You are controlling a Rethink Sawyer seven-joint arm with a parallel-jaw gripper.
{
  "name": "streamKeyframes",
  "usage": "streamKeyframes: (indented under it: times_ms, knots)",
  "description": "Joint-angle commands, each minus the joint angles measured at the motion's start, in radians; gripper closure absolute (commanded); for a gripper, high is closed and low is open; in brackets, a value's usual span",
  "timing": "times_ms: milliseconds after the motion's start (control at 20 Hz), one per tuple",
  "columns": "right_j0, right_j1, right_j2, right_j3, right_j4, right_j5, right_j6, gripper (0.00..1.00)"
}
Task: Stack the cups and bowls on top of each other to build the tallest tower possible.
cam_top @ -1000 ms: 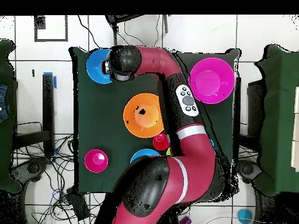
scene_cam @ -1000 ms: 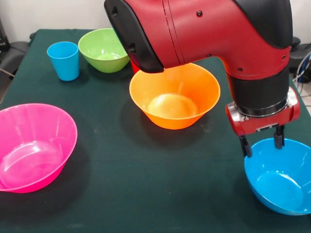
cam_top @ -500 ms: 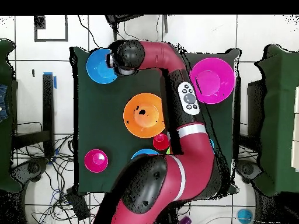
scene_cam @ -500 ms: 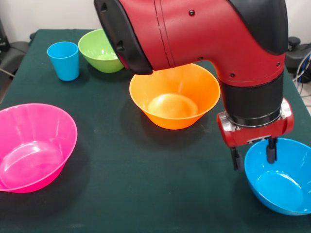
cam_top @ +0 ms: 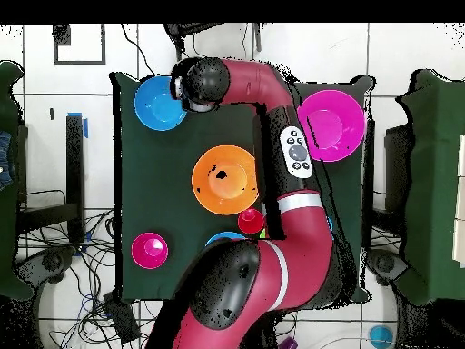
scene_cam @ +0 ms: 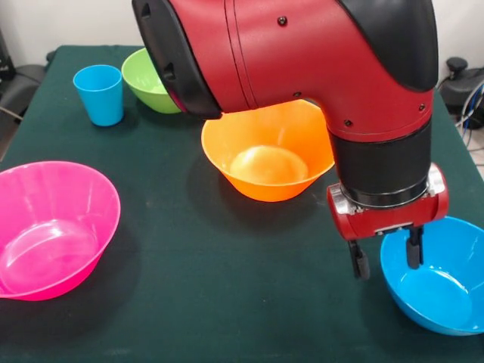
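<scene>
Nearest in the front view, the blue bowl [scene_cam: 439, 281] sits upright on the bench [scene_cam: 227, 287]. The hand [scene_cam: 386, 255] straddles the bowl's rim: one finger hangs outside the wall and the other inside, with a clear gap between them, so the hand is released and grasps nothing. The pink bowl [scene_cam: 49, 227] rests at the opposite near side, well apart.

Further back, the orange bowl [scene_cam: 268, 155], judged to be the tower base, stands empty at mid-bench. No stacking is done. Beyond it stand the light blue cup [scene_cam: 99, 93] and the lime green bowl [scene_cam: 151, 82], partly hidden by the arm. The overhead view also shows a small magenta bowl [cam_top: 149, 249], a red item [cam_top: 250, 221] and a second blue bowl [cam_top: 222, 242] near the robot base.

Risks, as judgement:
- A rim pinch on glossy plastic is likely to slip or let the bowl swing on lift.
- Closing with the fingers too shallow may tip the bowl or push it toward the bench edge.
- The bulky arm may strike the orange bowl during transfer.
</scene>
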Motion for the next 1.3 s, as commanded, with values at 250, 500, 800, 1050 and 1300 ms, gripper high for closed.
streamKeyframes:
  times_ms: [250,500,800,1050,1300]
  knots:
    - [0.015,0.050,0.042,-0.012,-0.042,0.087,-0.336,0.00]
    - [0.016,0.060,0.042,0.036,-0.030,0.088,-0.324,0.00]
    - [0.027,0.070,0.038,0.060,-0.037,0.026,-0.280,0.00]
    - [0.032,0.079,0.044,0.057,-0.039,0.012,-0.285,0.00]
    - [0.024,0.070,0.055,0.067,-0.044,0.001,-0.322,0.00]
